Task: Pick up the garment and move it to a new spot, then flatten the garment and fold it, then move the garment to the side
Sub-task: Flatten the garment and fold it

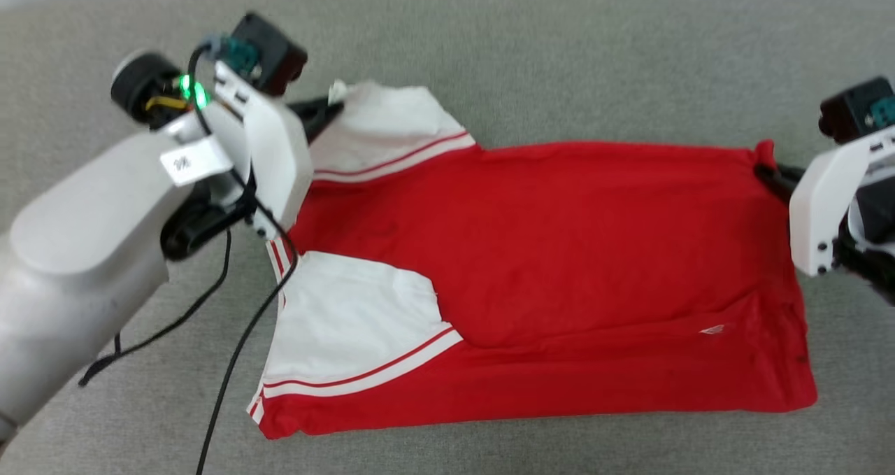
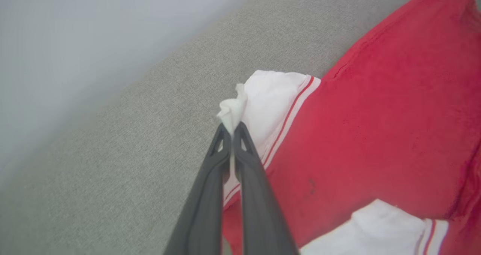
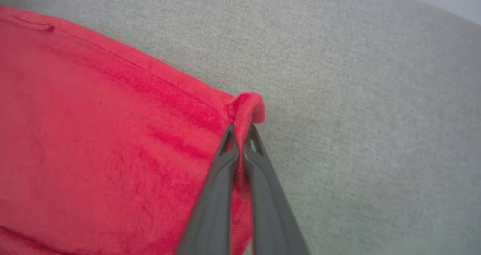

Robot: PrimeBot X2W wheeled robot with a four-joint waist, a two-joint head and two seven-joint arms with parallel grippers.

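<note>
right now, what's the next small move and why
Probably lift both grippers together slightly to start folding the far edge of the garment nearward: the left gripper is shut on its white sleeve tip, the right gripper on its far hem corner.

Pale left forearm [image 1: 84,251] angled in from lower left, left gripper [image 2: 233,129] pinched tight on shirt [image 1: 531,251] sleeve tip, right gripper [image 3: 241,130] at far right, fingers closed on shirt corner

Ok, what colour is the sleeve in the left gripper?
The short sleeve is white, red-striped at its seam, on the bright red T-shirt; clearest: left wrist view.
</note>
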